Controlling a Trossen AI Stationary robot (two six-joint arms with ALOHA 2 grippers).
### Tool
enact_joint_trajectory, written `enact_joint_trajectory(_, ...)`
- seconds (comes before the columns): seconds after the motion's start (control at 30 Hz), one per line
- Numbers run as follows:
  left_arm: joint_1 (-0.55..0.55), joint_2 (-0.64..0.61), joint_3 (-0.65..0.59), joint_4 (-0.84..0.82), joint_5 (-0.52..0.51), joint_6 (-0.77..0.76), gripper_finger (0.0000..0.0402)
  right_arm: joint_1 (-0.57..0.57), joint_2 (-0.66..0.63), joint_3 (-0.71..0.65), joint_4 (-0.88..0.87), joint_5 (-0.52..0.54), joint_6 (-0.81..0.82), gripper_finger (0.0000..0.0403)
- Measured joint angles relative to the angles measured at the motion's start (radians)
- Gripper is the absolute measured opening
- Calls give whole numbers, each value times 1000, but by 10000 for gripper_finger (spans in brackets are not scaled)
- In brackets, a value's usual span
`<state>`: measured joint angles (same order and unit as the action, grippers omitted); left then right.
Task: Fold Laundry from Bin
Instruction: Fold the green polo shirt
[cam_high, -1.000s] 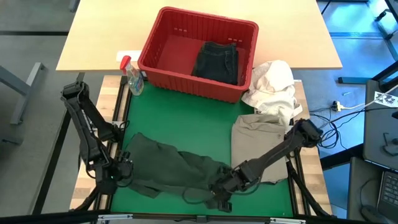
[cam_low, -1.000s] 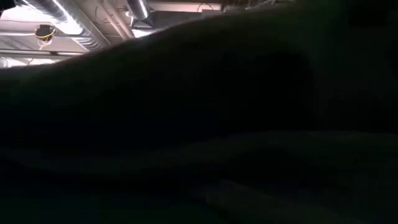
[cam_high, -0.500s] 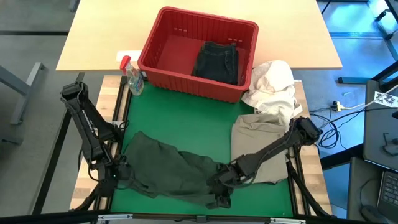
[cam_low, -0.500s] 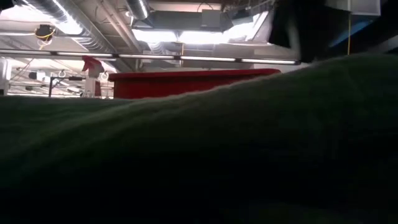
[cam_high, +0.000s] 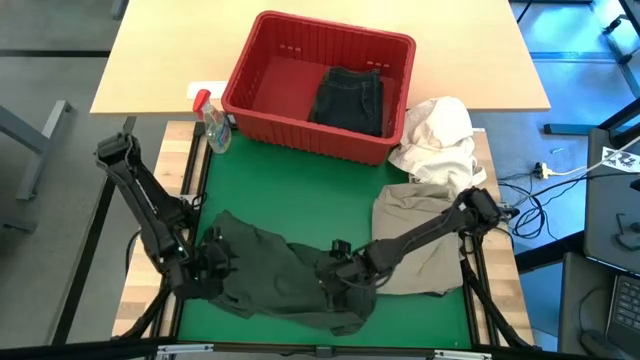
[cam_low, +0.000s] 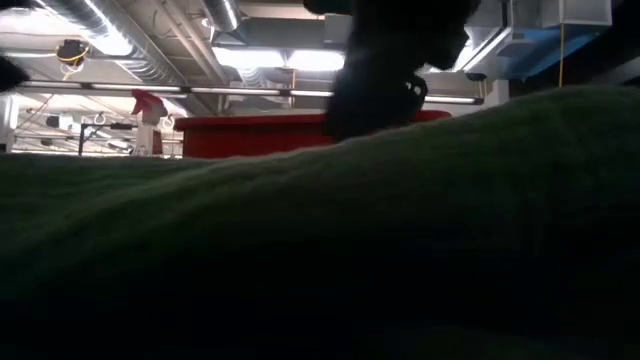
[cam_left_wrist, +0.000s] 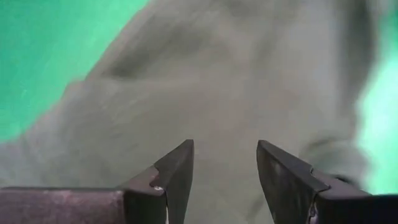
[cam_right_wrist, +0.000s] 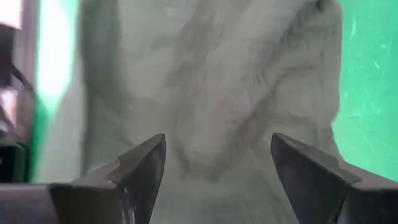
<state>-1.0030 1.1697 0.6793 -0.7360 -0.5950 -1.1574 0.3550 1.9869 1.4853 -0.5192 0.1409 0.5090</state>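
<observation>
A dark olive-grey garment (cam_high: 275, 283) of the laundry lies crumpled on the green mat (cam_high: 300, 205) near the table's near edge; it fills the foreground of the low view (cam_low: 400, 250). My left gripper (cam_high: 214, 263) stands open over the garment's left end (cam_left_wrist: 205, 93). Over its right part (cam_right_wrist: 211, 93) my right gripper (cam_high: 335, 276) is open too. Nothing shows between either pair of fingers, and I see no touch. The red bin (cam_high: 262, 60) stands at the far side with a dark garment (cam_high: 350, 98) lying in it.
A folded khaki garment (cam_high: 415, 235) lies on the mat's right side. A white cloth bundle (cam_high: 440, 140) sits beyond it, beside the bin. A clear spray bottle with a red top (cam_high: 212, 125) stands left of the bin. Bare mat lies between garment and bin.
Both grippers have left the garment's near edge and moved toward the far edge, over the cloth; the right one has also gone toward the left. The cloth that rose before the low camera has sunk onto the mat, and the bin shows behind it.
</observation>
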Motion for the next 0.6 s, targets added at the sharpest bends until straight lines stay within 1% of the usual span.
enact_joint_trajectory(0.1, 30, 30, -70, 3, 46, -87, 169, 4, 10, 0, -77, 30, -37, 292)
enact_joint_trajectory(0.17, 53, 50, -127, 41, 56, -130, 169, 6, 10, -1, -113, 68, -42, 292)
enact_joint_trajectory(0.27, 111, 74, -211, 149, 48, -185, 169, 5, 10, -1, -162, 93, -37, 292)
enact_joint_trajectory(0.33, 161, 91, -264, 252, 50, -197, 169, 11, 10, -27, -151, 88, -18, 292)
enact_joint_trajectory(0.4, 217, 102, -303, 352, 35, -172, 169, 19, 16, -69, -145, 76, 9, 292)
enact_joint_trajectory(0.47, 274, 112, -323, 413, 21, -132, 169, 39, 21, -120, -141, 61, 51, 292)
enact_joint_trajectory(0.53, 340, 118, -327, 419, -3, -65, 169, 63, 19, -158, -114, 59, 102, 292)
enact_joint_trajectory(0.6, 415, 120, -330, 415, -47, -1, 169, 90, 15, -179, -106, 62, 169, 292)
